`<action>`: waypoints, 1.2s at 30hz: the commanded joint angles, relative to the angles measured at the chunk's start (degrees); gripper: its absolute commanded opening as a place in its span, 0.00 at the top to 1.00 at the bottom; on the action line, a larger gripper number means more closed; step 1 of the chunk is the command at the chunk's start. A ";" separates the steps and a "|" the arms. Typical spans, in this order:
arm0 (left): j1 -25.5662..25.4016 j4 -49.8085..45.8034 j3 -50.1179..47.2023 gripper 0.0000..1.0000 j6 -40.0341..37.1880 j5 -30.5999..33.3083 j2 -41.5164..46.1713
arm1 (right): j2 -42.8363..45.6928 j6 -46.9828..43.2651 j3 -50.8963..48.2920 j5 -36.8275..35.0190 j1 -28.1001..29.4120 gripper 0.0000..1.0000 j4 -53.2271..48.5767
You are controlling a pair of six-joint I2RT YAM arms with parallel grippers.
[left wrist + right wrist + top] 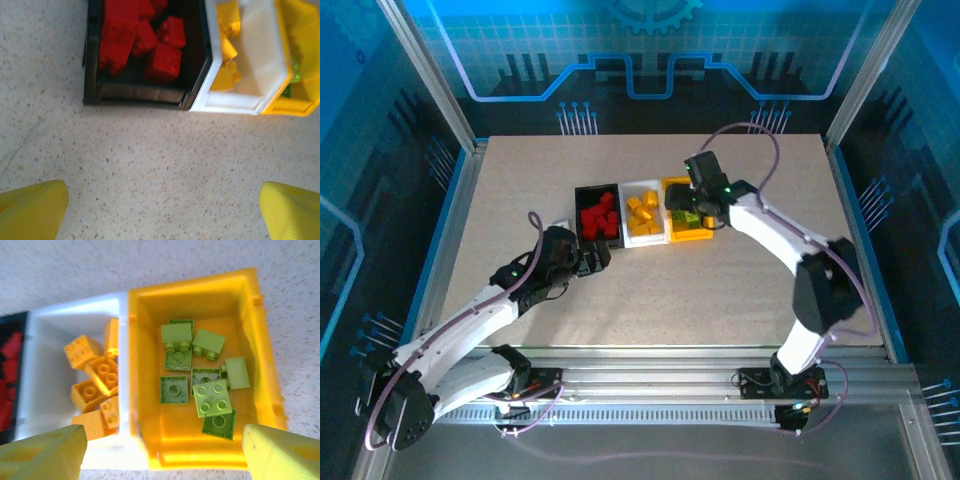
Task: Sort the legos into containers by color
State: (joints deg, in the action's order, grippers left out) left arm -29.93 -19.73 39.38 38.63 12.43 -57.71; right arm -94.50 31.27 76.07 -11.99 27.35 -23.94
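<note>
Three containers stand in a row mid-table. Red legos (598, 217) fill the black bin (579, 215), yellow-orange legos (642, 212) the white bin (644, 241), and lime green legos (212, 397) the yellow bin (200, 290). My right gripper (162, 455) hangs open above the yellow bin, nothing between its fingers. A green brick lies studs-up on top of the others. My left gripper (162, 215) is open over bare table just in front of the black bin (135, 95), nothing in it. Its view also takes in red legos (162, 60).
The speckled table (720, 290) is bare in front of and around the bins. The right arm (770, 225) reaches in from the right over the yellow bin (690, 237). Metal frame rails border the table, with a rail (670, 385) along the near edge.
</note>
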 commanded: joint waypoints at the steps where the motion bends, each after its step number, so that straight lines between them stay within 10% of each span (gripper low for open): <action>1: 0.71 0.74 2.89 0.01 -1.72 5.45 -0.59 | 7.70 0.76 -6.16 -0.38 0.49 0.17 6.29; 10: 2.88 16.53 3.55 0.01 -14.36 19.89 -4.71 | 20.12 2.98 -22.31 -10.24 1.56 0.00 12.43; 16: 14.20 24.17 5.75 0.01 -27.04 24.58 -14.29 | 24.53 2.80 -25.36 -12.80 1.32 0.00 12.08; 23: 25.23 32.14 1.51 0.01 -32.57 17.47 -25.14 | 29.42 2.60 -28.53 -14.47 -0.61 0.00 10.84; 36: 27.37 67.84 -15.63 0.01 -37.68 2.40 -29.11 | 28.76 4.89 -28.22 -14.03 -4.80 0.00 9.58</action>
State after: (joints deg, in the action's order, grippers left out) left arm -3.77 36.95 25.08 2.87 21.45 -86.76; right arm -66.13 34.11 47.66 -24.67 24.60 -14.55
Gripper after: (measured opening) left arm 0.990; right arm 0.999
